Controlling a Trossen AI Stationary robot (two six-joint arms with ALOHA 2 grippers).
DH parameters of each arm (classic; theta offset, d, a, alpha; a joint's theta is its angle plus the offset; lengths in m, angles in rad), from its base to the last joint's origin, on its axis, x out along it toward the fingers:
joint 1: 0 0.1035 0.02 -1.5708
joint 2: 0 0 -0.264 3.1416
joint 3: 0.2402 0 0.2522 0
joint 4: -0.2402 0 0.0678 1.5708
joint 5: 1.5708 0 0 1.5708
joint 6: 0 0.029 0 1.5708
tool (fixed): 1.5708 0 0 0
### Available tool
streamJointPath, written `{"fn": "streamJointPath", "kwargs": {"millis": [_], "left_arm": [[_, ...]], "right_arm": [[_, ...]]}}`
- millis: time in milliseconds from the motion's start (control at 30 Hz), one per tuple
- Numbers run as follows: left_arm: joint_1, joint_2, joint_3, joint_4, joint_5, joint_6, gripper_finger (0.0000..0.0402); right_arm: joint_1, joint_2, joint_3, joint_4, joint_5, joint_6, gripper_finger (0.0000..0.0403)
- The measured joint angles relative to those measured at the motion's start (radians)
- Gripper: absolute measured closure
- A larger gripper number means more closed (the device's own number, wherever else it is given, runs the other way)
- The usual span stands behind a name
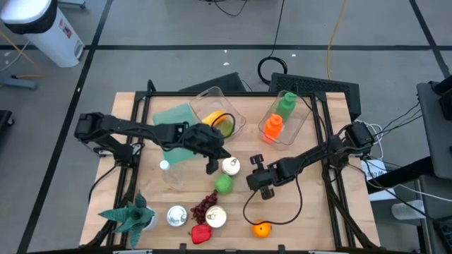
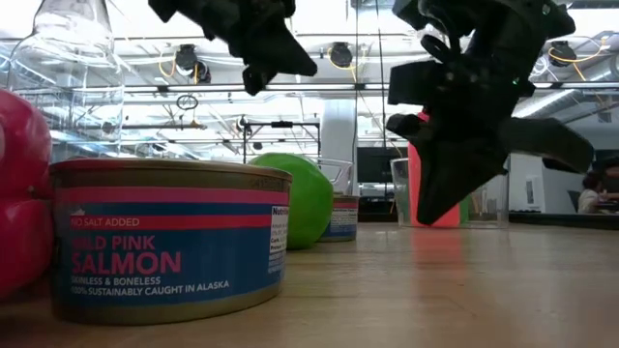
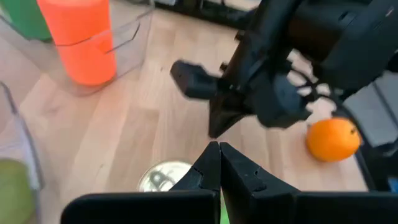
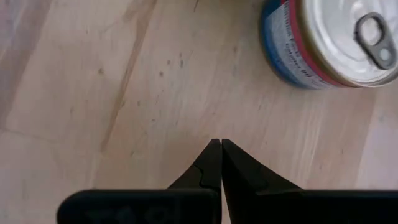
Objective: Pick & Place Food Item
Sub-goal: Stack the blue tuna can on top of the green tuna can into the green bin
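Observation:
Food items lie on the wooden table: a green apple (image 1: 223,185), a tin can (image 1: 231,166) beside it, two more cans (image 1: 176,215) (image 1: 215,216), dark grapes (image 1: 205,206), a red pepper (image 1: 201,233) and an orange (image 1: 262,228). My left gripper (image 1: 212,166) is shut and empty above the table, just left of the far can, which shows under its fingertips (image 3: 163,177). My right gripper (image 1: 261,187) is shut and empty, right of the apple, over bare wood (image 4: 221,146), with a salmon can (image 4: 339,40) nearby.
Two clear plastic bins stand at the back: one (image 1: 219,113) holds yellow and green items, the other (image 1: 286,116) a green and an orange bottle. A potted plant (image 1: 131,215) stands near the front left. A salmon can (image 2: 169,237) fills the low view's foreground.

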Motion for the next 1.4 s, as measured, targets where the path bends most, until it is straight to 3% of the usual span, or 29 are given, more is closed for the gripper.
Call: {"fn": "streamJointPath", "kwargs": {"millis": [133,333,400,567,767,967,1167,1400], "left_arm": [[0.003,0.013,-0.098,0.131,-0.016,-0.049,0.0397],[0.029,0.007,-0.248,0.300,-0.059,-0.109,0.0397],[0.042,0.006,-0.275,0.326,-0.060,-0.138,0.0399],[0.056,0.006,-0.301,0.315,-0.062,-0.154,0.0393],[0.056,0.006,-0.313,0.312,-0.062,-0.133,0.0399],[0.056,0.006,-0.327,0.310,-0.092,-0.133,0.0389],[0.049,0.006,-0.327,0.316,-0.101,-0.124,0.0398],[0.044,0.007,-0.327,0.315,-0.101,-0.102,0.0383]], "right_arm": [[0.000,0.000,0.000,0.022,0.036,-0.016,0.0403],[0.026,0.000,0.000,0.134,0.262,-0.160,0.0403],[0.034,0.000,0.000,0.180,0.288,-0.233,0.0403],[0.039,0.000,0.000,0.252,0.290,-0.352,0.0391],[0.016,0.031,0.001,0.306,0.216,-0.422,0.0334],[-0.012,0.084,0.002,0.350,0.218,-0.452,0.0294],[-0.035,0.106,0.001,0.354,0.240,-0.459,0.0292],[-0.062,0.105,0.001,0.349,0.211,-0.454,0.0325]]}}
